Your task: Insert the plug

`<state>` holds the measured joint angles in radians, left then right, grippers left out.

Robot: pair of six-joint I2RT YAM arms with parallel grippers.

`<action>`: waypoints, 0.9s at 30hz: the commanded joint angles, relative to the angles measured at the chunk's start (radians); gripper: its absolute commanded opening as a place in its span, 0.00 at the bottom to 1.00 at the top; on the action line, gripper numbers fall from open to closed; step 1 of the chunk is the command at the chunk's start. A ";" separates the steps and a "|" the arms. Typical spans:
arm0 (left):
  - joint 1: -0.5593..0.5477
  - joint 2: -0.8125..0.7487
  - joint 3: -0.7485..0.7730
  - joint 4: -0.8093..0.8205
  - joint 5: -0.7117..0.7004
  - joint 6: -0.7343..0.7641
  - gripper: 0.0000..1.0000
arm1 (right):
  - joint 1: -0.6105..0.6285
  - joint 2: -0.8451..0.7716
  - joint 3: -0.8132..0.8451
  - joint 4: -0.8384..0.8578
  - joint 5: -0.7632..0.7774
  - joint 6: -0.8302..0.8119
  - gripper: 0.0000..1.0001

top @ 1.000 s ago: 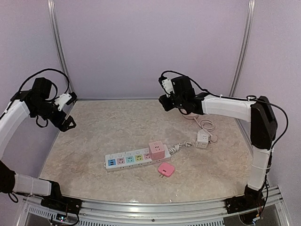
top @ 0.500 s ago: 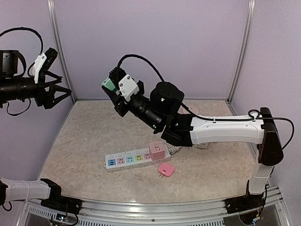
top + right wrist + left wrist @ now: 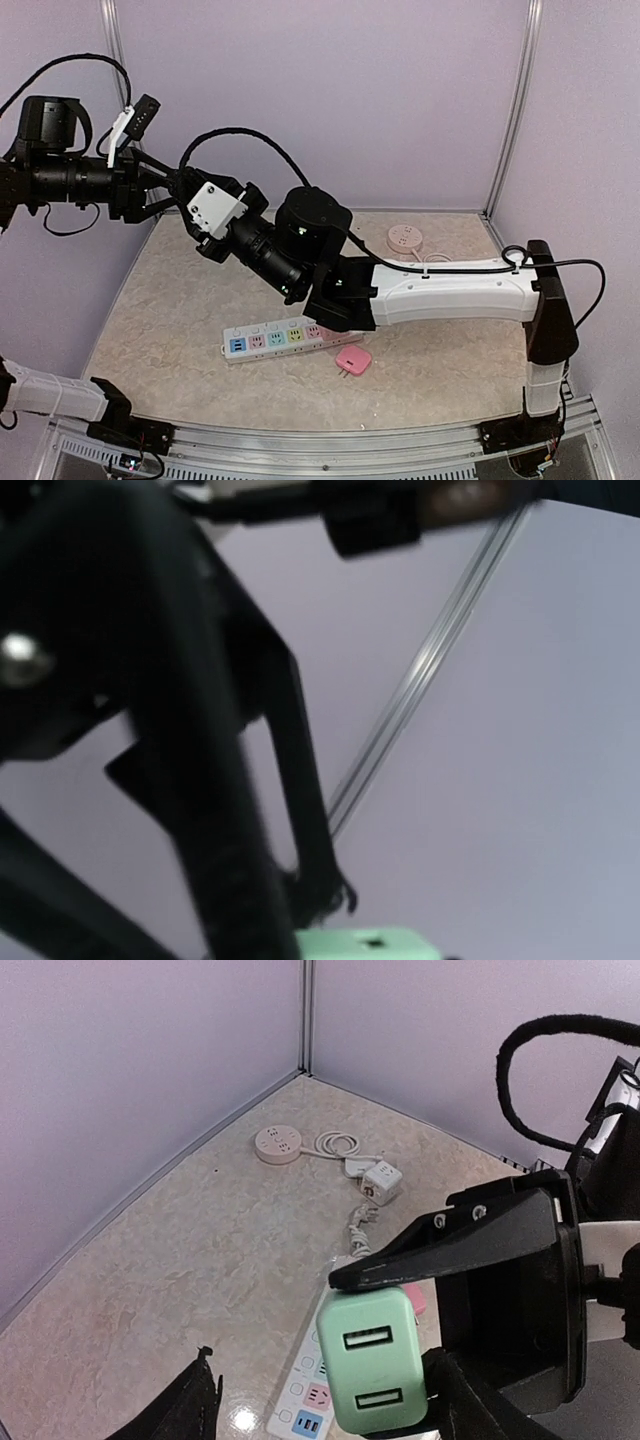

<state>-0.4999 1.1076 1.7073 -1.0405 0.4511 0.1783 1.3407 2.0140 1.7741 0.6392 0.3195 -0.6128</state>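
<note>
The right pincer (image 3: 388, 1341) grips the green plug (image 3: 370, 1365) between its fingers. The left pincer (image 3: 178, 188) stands wide open, with that plug just in front of it.

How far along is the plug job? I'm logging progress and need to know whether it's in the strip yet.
Done: the green plug is picked up, clamped in the right gripper high in the air. In hand: the left gripper stands open close to it, possibly for a handover. Left: the plug is not in the power strip yet; it must come down and be pushed in.
</note>
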 commanded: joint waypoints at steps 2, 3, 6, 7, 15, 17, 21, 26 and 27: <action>-0.015 0.007 -0.032 0.002 0.069 -0.029 0.62 | 0.013 0.024 0.053 -0.015 0.014 -0.038 0.00; -0.016 0.008 -0.037 0.002 0.072 -0.030 0.56 | 0.014 0.024 0.054 -0.014 0.016 -0.040 0.00; -0.017 0.009 -0.051 -0.002 0.072 -0.024 0.36 | 0.015 0.023 0.054 -0.014 0.022 -0.044 0.00; -0.017 0.009 -0.055 -0.003 0.076 -0.023 0.29 | 0.015 0.021 0.054 -0.014 0.022 -0.043 0.00; -0.017 0.013 -0.054 -0.024 0.091 -0.002 0.00 | 0.014 0.011 0.055 -0.037 0.042 -0.047 0.00; -0.017 0.015 -0.044 -0.028 0.066 0.001 0.00 | 0.015 0.008 0.062 -0.066 0.072 -0.047 0.11; -0.024 0.016 -0.023 -0.038 -0.125 0.055 0.00 | 0.015 0.009 0.195 -0.439 0.125 0.018 0.92; -0.055 0.001 -0.057 -0.046 -0.373 0.192 0.00 | -0.008 -0.090 0.255 -0.908 -0.068 0.199 1.00; -0.059 -0.002 -0.063 -0.053 -0.378 0.209 0.00 | -0.028 -0.118 0.249 -0.974 -0.146 0.237 1.00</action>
<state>-0.5400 1.1164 1.6608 -1.0588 0.2497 0.2672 1.3426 2.0003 2.0060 0.0719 0.3698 -0.5476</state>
